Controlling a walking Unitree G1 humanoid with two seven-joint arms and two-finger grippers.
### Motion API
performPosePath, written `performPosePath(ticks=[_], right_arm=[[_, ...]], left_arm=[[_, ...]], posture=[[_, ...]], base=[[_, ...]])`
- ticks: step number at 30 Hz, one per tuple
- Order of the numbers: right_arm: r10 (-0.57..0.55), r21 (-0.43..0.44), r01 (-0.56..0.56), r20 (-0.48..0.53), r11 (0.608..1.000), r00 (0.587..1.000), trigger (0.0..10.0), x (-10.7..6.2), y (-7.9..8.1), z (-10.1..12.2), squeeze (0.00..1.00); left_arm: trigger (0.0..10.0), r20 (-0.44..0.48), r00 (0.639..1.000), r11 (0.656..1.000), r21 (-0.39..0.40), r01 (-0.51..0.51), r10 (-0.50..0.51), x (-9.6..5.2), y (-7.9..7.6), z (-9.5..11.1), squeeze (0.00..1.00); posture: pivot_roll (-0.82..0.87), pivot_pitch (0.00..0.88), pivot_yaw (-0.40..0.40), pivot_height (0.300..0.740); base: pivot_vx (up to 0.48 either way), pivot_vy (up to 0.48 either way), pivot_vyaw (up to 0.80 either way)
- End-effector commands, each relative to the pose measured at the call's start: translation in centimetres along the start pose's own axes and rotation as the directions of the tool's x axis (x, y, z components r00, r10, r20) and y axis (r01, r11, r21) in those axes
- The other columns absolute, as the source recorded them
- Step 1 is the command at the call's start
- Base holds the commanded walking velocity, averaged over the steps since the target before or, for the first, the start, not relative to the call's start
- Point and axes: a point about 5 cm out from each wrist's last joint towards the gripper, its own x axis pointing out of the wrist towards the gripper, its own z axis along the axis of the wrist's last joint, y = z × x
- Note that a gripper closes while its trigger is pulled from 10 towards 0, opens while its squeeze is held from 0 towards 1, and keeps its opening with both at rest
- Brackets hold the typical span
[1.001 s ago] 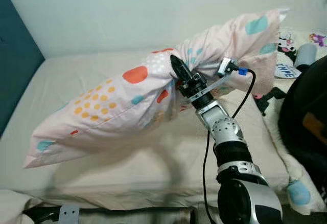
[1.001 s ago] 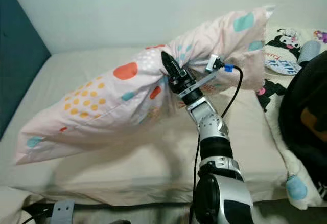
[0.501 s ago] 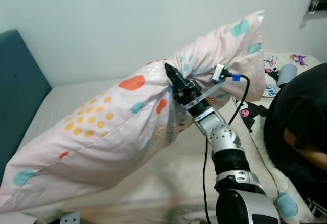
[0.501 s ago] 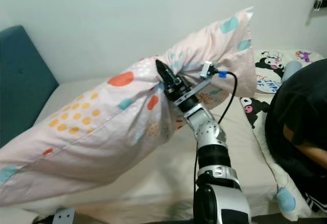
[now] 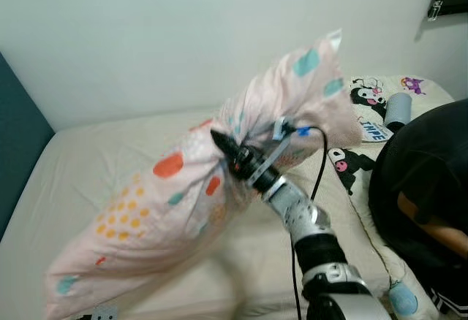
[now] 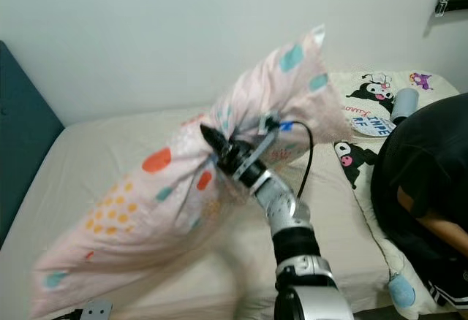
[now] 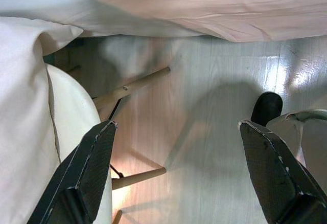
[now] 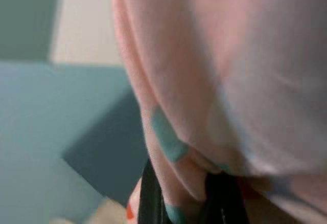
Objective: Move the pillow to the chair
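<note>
The right gripper (image 5: pixel 223 145) is clenched on the pillow (image 5: pixel 183 196) near its middle, held above the bed (image 5: pixel 73 166). Its long axis runs from 1 o'clock down to 7 o'clock. The left gripper (image 7: pixel 176 168) hangs released.

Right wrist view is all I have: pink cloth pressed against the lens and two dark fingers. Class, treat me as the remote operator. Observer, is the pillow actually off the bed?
Observer: Yes. The right gripper is shut on the middle of the pillow, which hangs in the air above the mattress.
Operator: Is its whole length up?
Observer: One corner points up near the wall; the other end droops low toward the near edge of the bed, on the headboard side.
Operator: What is the left gripper doing?
Observer: The left gripper is open, hanging over a pale wooden floor.
Operator: Anything near the bed's right side?
Observer: A person in a black top is beside a cartoon-print cushion.
</note>
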Motion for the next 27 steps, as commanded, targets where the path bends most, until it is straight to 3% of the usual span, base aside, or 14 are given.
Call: performPosePath(ticks=[1, 4, 6, 15, 27], right_arm=[[0.044, -0.012, -0.044, 0.014, 0.999, 0.999, 10.0, 1.2, 1.5, -1.2, 0.0], [0.073, -0.009, -0.073, 0.003, 0.997, 0.997, 10.0, 1.0, 1.8, -1.6, 0.0], [0.184, -0.034, -0.183, 0.026, 0.983, 0.983, 10.0, 0.8, 3.3, -1.3, 0.0], [0.318, -0.062, -0.314, 0.049, 0.947, 0.947, 10.0, 1.3, 5.4, -0.2, 0.0], [0.338, -0.078, -0.335, 0.038, 0.939, 0.94, 10.0, 1.3, 5.9, -0.3, 0.0]], left_arm=[[10.0, -0.023, 1.0, 1.0, 0.021, -0.002, 0.002, 0.0, 0.5, -0.6, 0.0], [10.0, -0.023, 1.0, 1.0, 0.025, 0.003, -0.002, 0.0, 0.4, -0.6, 0.0], [10.0, -0.023, 1.0, 0.999, 0.033, 0.009, -0.008, -0.1, 0.3, -0.6, 0.0], [10.0, -0.027, 0.999, 0.997, 0.07, 0.03, -0.028, -0.1, 0.1, -0.6, 0.0], [10.0, -0.035, 0.999, 0.997, 0.072, 0.037, -0.035, 0.0, 0.0, -0.6, 0.0]], posture=[[-0.04, 0.022, 0.049, 0.74], [-0.04, 0.023, 0.049, 0.74], [-0.04, 0.023, 0.049, 0.74], [-0.05, 0.013, 0.054, 0.74], [-0.04, 0.011, 0.056, 0.74]], base=[[0.0, 0.0, 0.0], [0.0, 0.0, 0.0], [0.0, 0.0, 0.8], [0.0, 0.0, 0.8], [0.0, 0.0, 0.8]])
